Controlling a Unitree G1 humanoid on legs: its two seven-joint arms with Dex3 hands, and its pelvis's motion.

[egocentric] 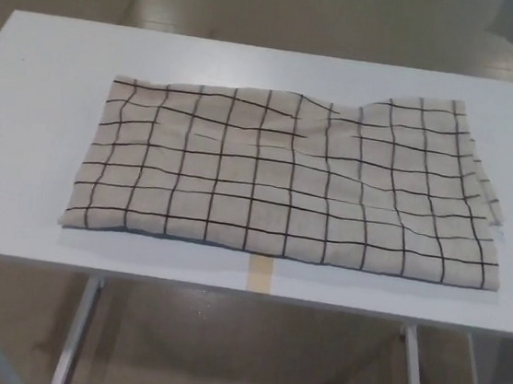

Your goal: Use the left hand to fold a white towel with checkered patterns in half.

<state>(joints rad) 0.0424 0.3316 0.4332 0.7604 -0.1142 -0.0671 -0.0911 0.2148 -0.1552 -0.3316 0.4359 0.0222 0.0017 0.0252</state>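
Note:
A pale beige-white towel (286,177) with a black grid pattern lies flat on the white table (32,129). It spans most of the visible width of the tabletop. Its surface is slightly rumpled near the top middle, and layered edges show along its right side. Neither of my hands shows in the head view.
A strip of tan tape (261,273) sits on the table's front edge just below the towel. Metal table legs (79,329) and grey floor show beneath the front edge. Bare tabletop lies to the towel's left and behind it.

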